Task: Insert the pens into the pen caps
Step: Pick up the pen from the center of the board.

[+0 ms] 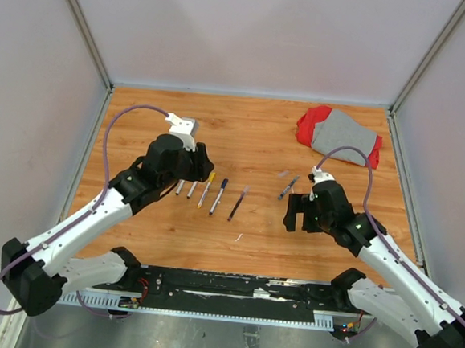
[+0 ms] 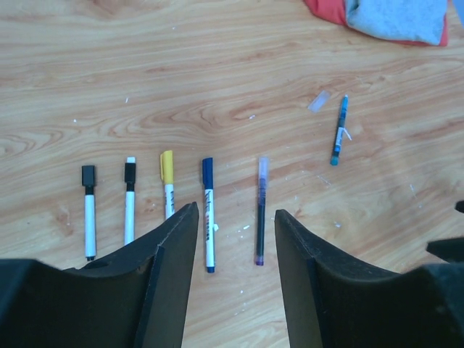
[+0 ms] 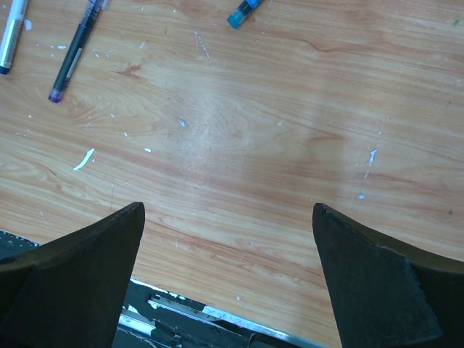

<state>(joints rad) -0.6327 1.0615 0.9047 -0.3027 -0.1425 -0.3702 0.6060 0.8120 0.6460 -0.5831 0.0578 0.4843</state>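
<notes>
Left gripper released, jaws moderately apart, grasping nothing, hovering over near ends of blue-capped pen and purple pen. Both lie in row of five pens on table, left of centre. Teal pen lies apart, to right. Right gripper spread wide, empty, over table just near of teal pen.

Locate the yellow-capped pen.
In the left wrist view, the yellow-capped pen lies third from the left in the row, between a black-capped pen and a blue-capped pen.
</notes>
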